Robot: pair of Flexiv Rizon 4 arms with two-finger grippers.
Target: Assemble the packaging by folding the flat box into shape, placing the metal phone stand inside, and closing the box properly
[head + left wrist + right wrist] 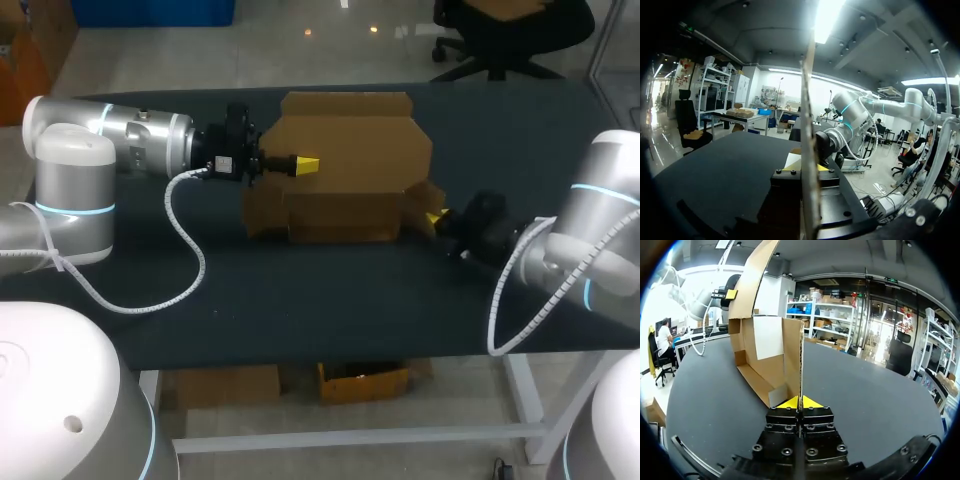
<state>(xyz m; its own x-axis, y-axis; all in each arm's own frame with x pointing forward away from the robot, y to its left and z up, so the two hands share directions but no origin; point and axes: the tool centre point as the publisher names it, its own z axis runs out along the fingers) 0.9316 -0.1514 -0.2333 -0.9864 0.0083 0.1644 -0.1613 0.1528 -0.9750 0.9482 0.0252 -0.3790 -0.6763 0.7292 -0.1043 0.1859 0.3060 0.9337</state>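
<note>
The brown cardboard box stands partly folded at the back middle of the table, its tall rear panel upright and a lower front wall before it. My left gripper is shut on the lower left part of the tall panel. In the left wrist view the panel's edge runs straight up between the yellow tips of the left gripper. My right gripper is shut on the small side flap at the box's right end. That flap stands edge-on in the right gripper, with the box's inside beyond. No metal phone stand is in view.
The dark tabletop lies bare in front of the box up to its front edge. My left arm's white coiled cable loops down onto the table at the left, and my right arm's cable hangs at the right.
</note>
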